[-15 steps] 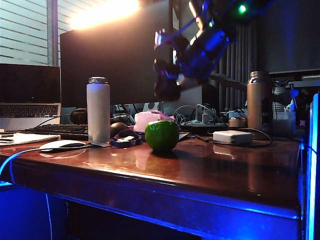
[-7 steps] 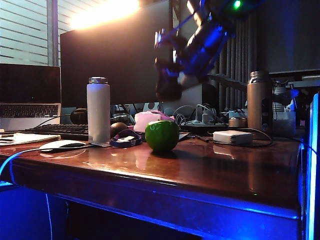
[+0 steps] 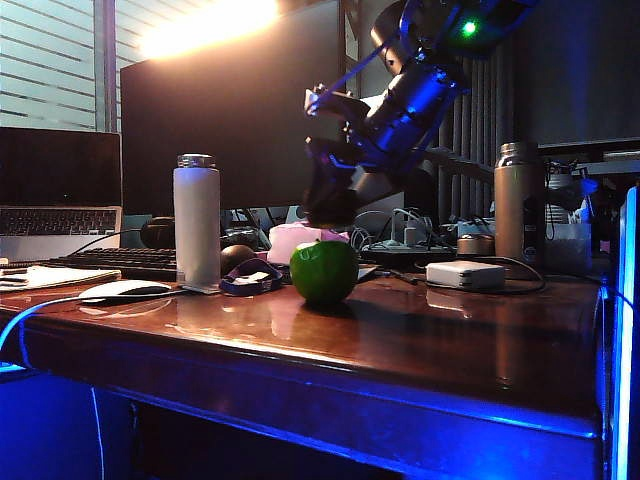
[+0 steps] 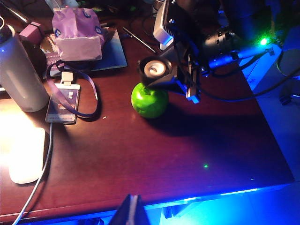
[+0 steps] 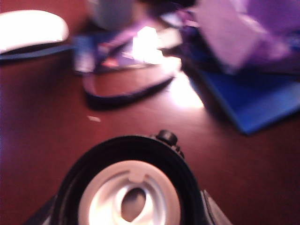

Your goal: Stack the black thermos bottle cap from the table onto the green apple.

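Nearest to you is the rounded front edge of the bench (image 3: 300, 385), lit blue, and behind it a wide bare stretch of glossy wood with free room in front of the green apple (image 3: 323, 271) and to its right. On the left side the room is narrower: a white mouse (image 4: 26, 154) with its cable lies near the front, then a badge with a lanyard (image 4: 63, 101), then the white bottle (image 3: 196, 218) standing upright.

The apple stands alone on the wood, apart from these things. Directly over it you see the right end effector (image 4: 161, 77), its two sides clamped on the black thermos bottle cap (image 4: 154, 69), open side up with the pale ring showing. In the left wrist view the cap seems to be just above the top of the apple; whether it touches, you cannot tell.

Of the left end effector (image 4: 132, 209) only a dark tip shows, over the front edge, so you cannot tell if it is apart or together.

Behind the apple are a pink rounded object (image 3: 295, 240), cables, a keyboard (image 3: 120, 262), a white box (image 3: 465, 274) and a metal flask (image 3: 517, 203).
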Robot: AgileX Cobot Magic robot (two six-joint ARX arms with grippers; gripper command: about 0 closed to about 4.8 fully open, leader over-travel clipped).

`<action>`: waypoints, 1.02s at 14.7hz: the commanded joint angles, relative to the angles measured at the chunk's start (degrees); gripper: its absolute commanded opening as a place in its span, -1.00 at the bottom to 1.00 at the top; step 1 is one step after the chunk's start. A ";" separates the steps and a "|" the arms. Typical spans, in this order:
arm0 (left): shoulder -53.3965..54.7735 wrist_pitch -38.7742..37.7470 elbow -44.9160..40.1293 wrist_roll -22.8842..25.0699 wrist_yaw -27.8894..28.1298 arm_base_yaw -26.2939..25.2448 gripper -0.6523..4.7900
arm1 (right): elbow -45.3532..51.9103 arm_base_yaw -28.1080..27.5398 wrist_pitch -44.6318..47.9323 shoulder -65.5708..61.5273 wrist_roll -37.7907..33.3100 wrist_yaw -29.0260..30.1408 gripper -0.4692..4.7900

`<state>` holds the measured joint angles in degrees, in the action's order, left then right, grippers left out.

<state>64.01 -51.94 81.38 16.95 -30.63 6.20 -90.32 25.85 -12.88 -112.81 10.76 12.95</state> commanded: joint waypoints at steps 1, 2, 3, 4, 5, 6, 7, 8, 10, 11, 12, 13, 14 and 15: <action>-0.15 0.17 0.17 0.22 -0.24 0.04 -0.77 | -0.28 0.04 2.23 0.04 0.17 0.94 0.29; -0.15 0.17 0.17 0.22 -0.22 0.04 -0.77 | -0.28 0.04 3.26 -0.13 0.17 0.72 0.29; -0.15 0.17 0.17 0.22 -0.24 0.04 -0.77 | -0.28 0.04 3.76 -0.22 0.20 0.74 0.29; -0.15 0.17 0.17 0.22 -0.24 0.04 -0.77 | -0.31 0.04 4.37 -0.50 0.20 0.70 0.29; -0.15 0.17 0.17 0.22 -0.24 0.04 -0.77 | -0.31 0.04 5.46 -0.92 0.22 0.72 0.29; -0.15 0.17 0.17 0.22 -0.24 0.04 -0.77 | -0.31 0.04 6.29 -1.51 0.22 0.76 0.29; -0.17 0.15 0.17 0.22 -0.24 0.04 -0.77 | -0.28 0.09 6.47 -2.03 0.20 0.79 0.29; -0.15 0.15 0.17 0.22 -0.22 0.04 -0.77 | -0.28 0.13 6.71 -2.43 0.20 0.76 0.29; -0.15 0.15 0.17 0.22 -0.22 0.04 -0.77 | -0.26 0.13 6.78 -3.15 0.20 0.68 0.29; -0.15 0.17 0.17 0.22 -0.22 0.04 -0.77 | -0.28 0.13 7.10 -3.37 0.17 0.66 0.29; -0.15 0.17 0.17 0.22 -0.22 0.04 -0.77 | -0.26 0.13 7.08 -3.48 0.15 0.66 0.29; -0.15 0.20 0.17 0.22 -0.22 0.04 -0.77 | -0.26 0.13 7.08 -3.52 0.15 0.66 0.29; -0.15 0.17 0.17 0.22 -0.22 0.04 -0.77 | -0.26 0.13 6.97 -3.54 0.15 0.44 0.29; -0.15 0.20 0.17 0.24 -0.22 0.04 -0.77 | -0.26 0.13 6.80 -3.54 0.11 0.07 0.29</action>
<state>63.99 -52.14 81.38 16.95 -30.63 6.20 -90.32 25.93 -6.90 -116.64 10.96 13.41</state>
